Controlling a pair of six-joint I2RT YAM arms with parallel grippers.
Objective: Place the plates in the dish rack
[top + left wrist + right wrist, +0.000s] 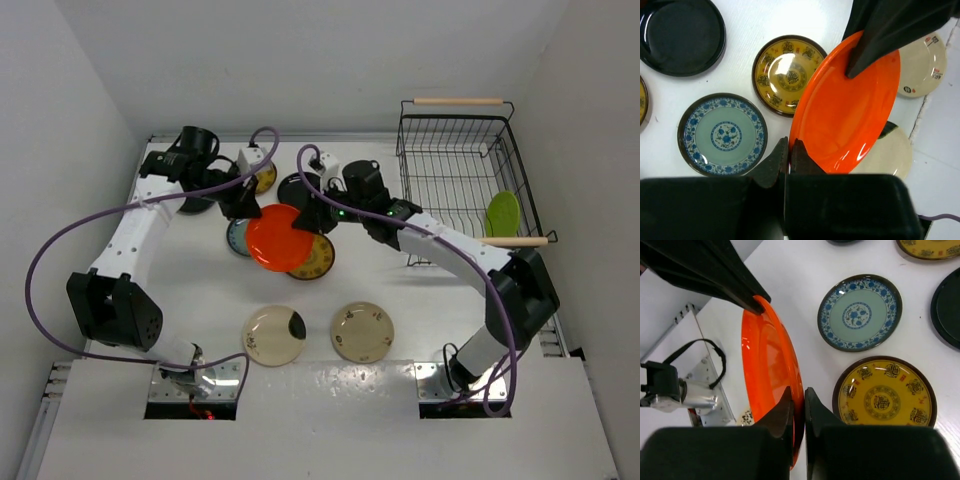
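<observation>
Only one green plate [502,212] is sitting in the far-right dish rack [450,160]; left gripper [788,152] and right gripper [799,397] are pinching the orange plate [270,236]

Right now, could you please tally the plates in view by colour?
Glossy black round plates: 2
Mustard-yellow patterned plates: 2
Cream plates with dark marks: 2
Blue-grey patterned plate: 1
Orange-red plate: 1
Lime green plate: 1
Total: 9
</observation>
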